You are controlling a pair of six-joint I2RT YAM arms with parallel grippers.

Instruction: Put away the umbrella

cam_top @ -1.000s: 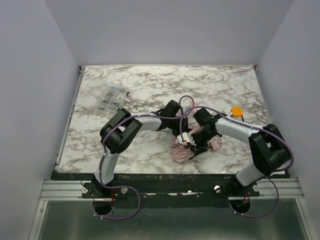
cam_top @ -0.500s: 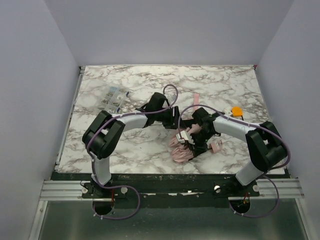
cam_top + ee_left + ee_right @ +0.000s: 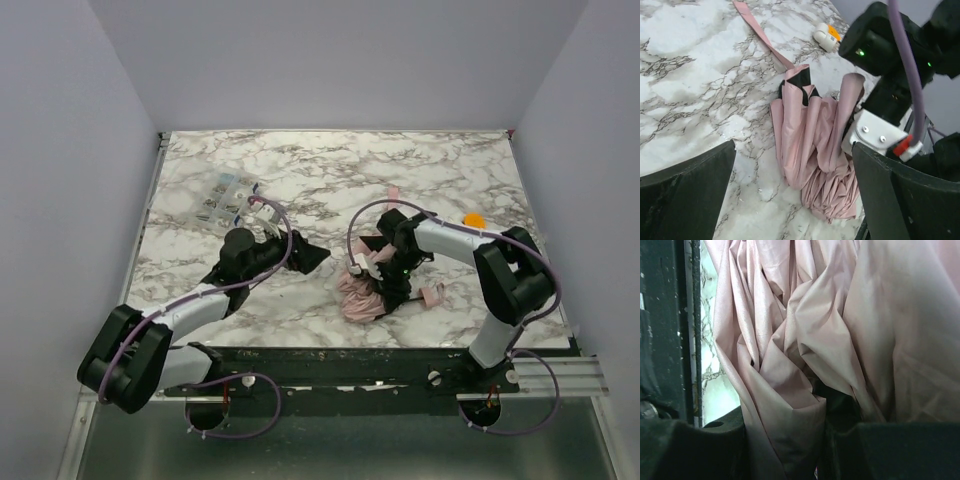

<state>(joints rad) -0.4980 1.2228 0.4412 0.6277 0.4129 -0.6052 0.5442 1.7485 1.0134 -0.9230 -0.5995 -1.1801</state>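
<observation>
The umbrella point(image 3: 358, 297) lies as a bundle of crumpled pale pink fabric near the table's front edge, its pink strap point(image 3: 393, 192) trailing toward the back. In the left wrist view the umbrella point(image 3: 810, 145) lies ahead on the marble, with a black band at its top and its strap point(image 3: 760, 32) stretched out behind it. My right gripper point(image 3: 386, 284) presses down into the bundle. In the right wrist view, folds of the umbrella point(image 3: 805, 340) fill the frame, and my right gripper point(image 3: 790, 450) is shut on them. My left gripper point(image 3: 306, 257) stands open to the left of the umbrella, apart from it, with nothing between its fingers point(image 3: 685, 200).
A small orange object point(image 3: 472, 219) sits at the right, behind the right arm, and it shows as the orange-and-white object point(image 3: 826, 36) in the left wrist view. A clear plastic box point(image 3: 225, 198) lies at the back left. Walls close the table on three sides.
My left gripper has opened, let go of the umbrella and drawn back to the left as it rose. The right gripper has stayed on the fabric.
</observation>
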